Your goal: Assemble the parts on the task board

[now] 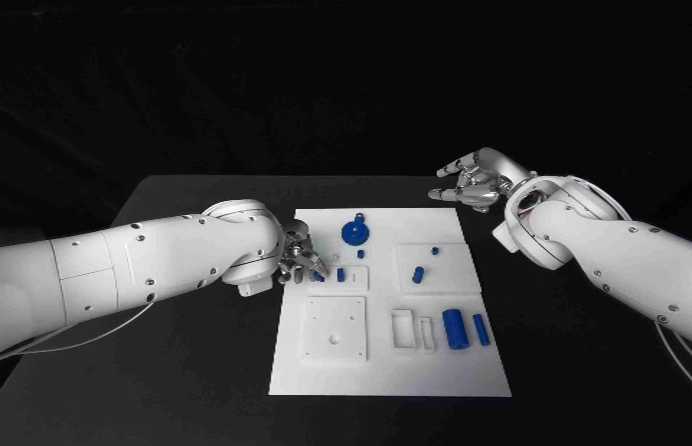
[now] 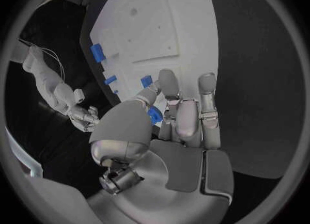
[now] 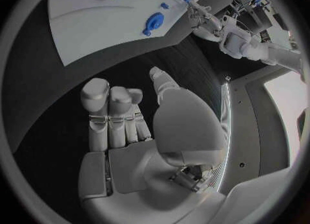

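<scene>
Your left hand [image 1: 296, 258] sits at the left edge of the task board [image 1: 389, 366], fingers reaching down onto the plate. In the left wrist view the thumb and a finger of that hand [image 2: 169, 111] are pinching a small blue part [image 2: 155, 114], with the other fingers lying straight and close together over the board. Just beside those fingertips you can see 2 more small blue pieces [image 1: 340, 275] on the board's left square panel. Your right hand [image 1: 476, 180] hangs off the board, above the black table [image 1: 188, 386] near the plate's far right corner; in the right wrist view its fingers [image 3: 110, 110] are curled in side by side with nothing between them. On the board, a round blue gear-like part [image 1: 355, 232] sits near the far edge, with a tiny blue piece [image 1: 361, 254] just below it. A short blue peg [image 1: 418, 274] lies on the right square panel, another small one [image 1: 430, 252] beside it. Nearer you, a blue cylinder [image 1: 454, 328] and a thinner blue bar [image 1: 480, 329] lie side by side, close to 2 white slotted blocks [image 1: 413, 328]. A white square plate [image 1: 336, 331] lies to their left.
</scene>
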